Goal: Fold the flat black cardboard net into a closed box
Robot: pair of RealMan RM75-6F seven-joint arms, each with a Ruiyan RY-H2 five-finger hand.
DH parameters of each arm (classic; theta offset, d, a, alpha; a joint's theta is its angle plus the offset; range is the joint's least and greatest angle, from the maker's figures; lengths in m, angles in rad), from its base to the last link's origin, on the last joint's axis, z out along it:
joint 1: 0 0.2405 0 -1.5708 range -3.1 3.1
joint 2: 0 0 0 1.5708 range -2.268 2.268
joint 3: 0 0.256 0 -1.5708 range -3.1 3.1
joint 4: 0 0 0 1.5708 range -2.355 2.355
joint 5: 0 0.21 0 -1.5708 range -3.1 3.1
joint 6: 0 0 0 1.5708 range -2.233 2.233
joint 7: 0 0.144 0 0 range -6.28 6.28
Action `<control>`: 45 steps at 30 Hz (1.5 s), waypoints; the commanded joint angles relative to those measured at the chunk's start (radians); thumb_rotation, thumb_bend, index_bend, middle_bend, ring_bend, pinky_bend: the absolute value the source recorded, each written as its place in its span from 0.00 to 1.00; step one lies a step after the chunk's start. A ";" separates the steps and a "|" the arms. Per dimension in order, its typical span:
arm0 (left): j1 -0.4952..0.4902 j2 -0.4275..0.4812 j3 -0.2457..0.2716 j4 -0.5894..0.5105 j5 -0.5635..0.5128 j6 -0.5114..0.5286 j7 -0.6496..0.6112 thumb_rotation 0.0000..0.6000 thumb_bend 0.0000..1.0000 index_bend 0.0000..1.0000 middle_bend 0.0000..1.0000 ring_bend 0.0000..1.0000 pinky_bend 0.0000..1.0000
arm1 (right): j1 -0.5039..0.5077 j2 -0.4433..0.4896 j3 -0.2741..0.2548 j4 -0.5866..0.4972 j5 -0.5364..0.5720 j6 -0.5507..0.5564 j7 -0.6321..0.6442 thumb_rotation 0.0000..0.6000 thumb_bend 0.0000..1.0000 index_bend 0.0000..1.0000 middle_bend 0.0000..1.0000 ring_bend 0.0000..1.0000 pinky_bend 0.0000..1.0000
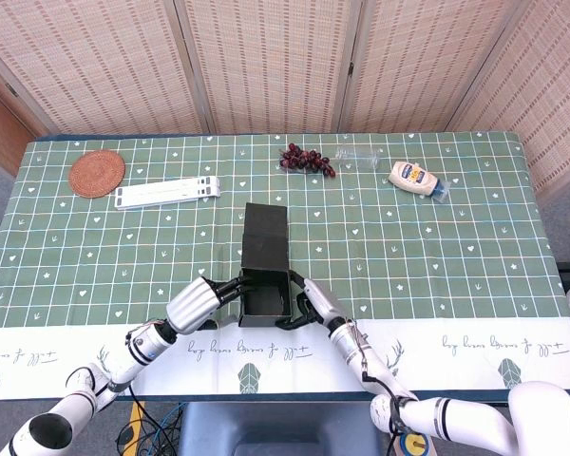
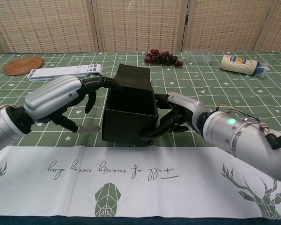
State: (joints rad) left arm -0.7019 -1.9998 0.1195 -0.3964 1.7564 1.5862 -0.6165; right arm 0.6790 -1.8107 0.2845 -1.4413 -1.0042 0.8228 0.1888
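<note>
The black cardboard box (image 1: pixel 264 302) (image 2: pixel 128 125) stands near the table's front as an open tray. Its lid flap (image 1: pixel 266 237) (image 2: pixel 135 75) stretches away from me. My left hand (image 1: pixel 201 304) (image 2: pixel 56 98) is at the box's left side, its fingers (image 2: pixel 100 83) hooked onto the top left rim and its thumb lower, off the wall. From the other side my right hand (image 1: pixel 313 302) (image 2: pixel 180 114) grips the right wall, fingers curled round the lower right corner. The inside of the tray looks empty in the head view.
At the back lie a woven coaster (image 1: pixel 97 173), a white folding stand (image 1: pixel 166 193), dark grapes (image 1: pixel 306 159), a clear plastic bottle (image 1: pixel 361 158) and a mayonnaise bottle (image 1: pixel 416 178). A white printed cloth band (image 1: pixel 437 347) runs along the front edge.
</note>
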 commanded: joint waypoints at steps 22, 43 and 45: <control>0.075 0.229 -0.111 -0.473 -0.127 -0.061 0.195 1.00 0.16 0.02 0.09 0.58 0.91 | 0.035 -0.034 0.007 0.082 -0.017 -0.006 -0.033 1.00 0.45 0.08 0.21 0.78 1.00; 0.116 0.360 -0.175 -0.811 -0.264 -0.262 0.223 1.00 0.16 0.02 0.09 0.58 0.91 | -0.006 0.070 -0.043 -0.068 0.013 0.024 -0.136 1.00 0.11 0.00 0.00 0.63 1.00; 0.116 0.378 -0.182 -0.850 -0.284 -0.292 0.221 1.00 0.16 0.01 0.09 0.58 0.91 | -0.003 0.079 -0.051 -0.077 0.020 0.020 -0.155 1.00 0.02 0.00 0.00 0.62 1.00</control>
State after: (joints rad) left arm -0.5881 -1.6424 -0.0528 -1.2142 1.4958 1.3232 -0.3860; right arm 0.6745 -1.7400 0.2387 -1.5099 -0.9902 0.8475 0.0447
